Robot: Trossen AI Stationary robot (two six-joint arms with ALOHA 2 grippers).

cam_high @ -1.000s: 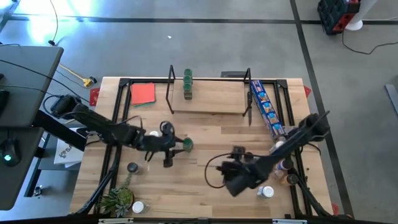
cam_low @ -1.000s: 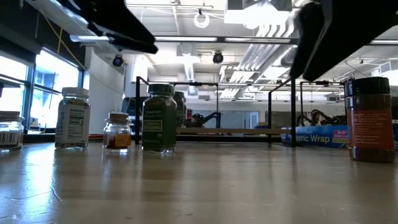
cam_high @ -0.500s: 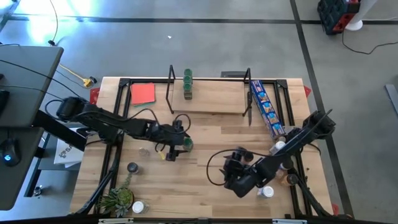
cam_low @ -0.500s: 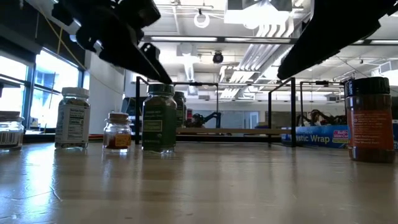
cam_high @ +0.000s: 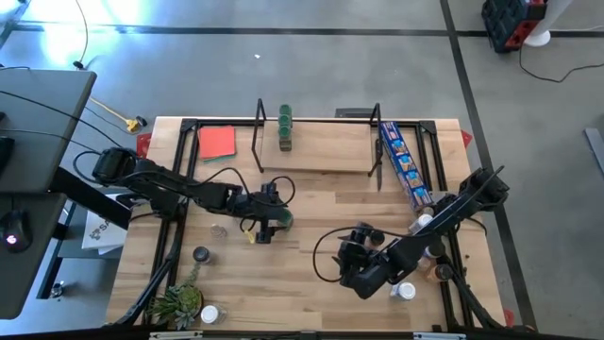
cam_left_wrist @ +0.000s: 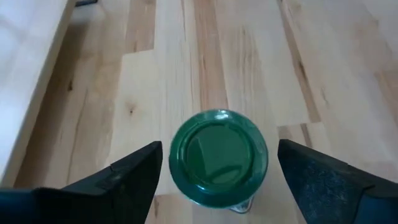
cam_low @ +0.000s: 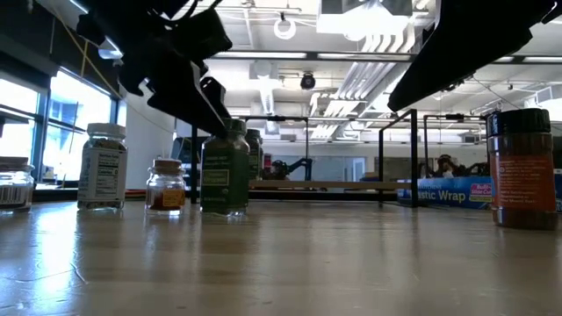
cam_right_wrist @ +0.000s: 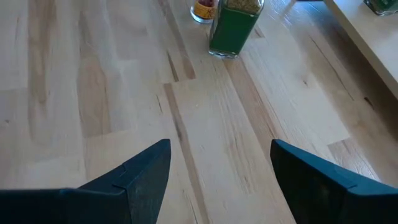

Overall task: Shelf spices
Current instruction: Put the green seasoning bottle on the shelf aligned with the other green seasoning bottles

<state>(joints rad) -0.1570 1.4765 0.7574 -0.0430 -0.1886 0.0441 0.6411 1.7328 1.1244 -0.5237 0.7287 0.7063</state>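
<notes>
A green-lidded spice jar [cam_high: 283,220] stands upright on its base on the table, near the middle. My left gripper [cam_high: 272,214] is open and hangs right over it. In the left wrist view its fingers [cam_left_wrist: 134,180] stand on either side of the green lid [cam_left_wrist: 217,155] with a gap on both sides. The shelf [cam_high: 316,156] sits at the far edge and carries three green-lidded jars [cam_high: 285,129]. My right gripper [cam_high: 354,253] is open over bare table, right of centre. The right wrist view shows the same green jar [cam_right_wrist: 235,28] farther off.
Loose jars stand at the left [cam_high: 220,229], [cam_high: 200,253], [cam_high: 209,314] and at the right [cam_high: 404,291], [cam_high: 425,222]. There is a small plant [cam_high: 177,304] at the near left corner, a blue packet [cam_high: 406,165] beside the shelf and a red square [cam_high: 217,142] at the far left.
My left gripper has moved toward the table's right and come down over the green-lidded jar, so that its open fingers now stand on either side of the lid. The jar has not moved. My right arm has shifted its pose slightly.
</notes>
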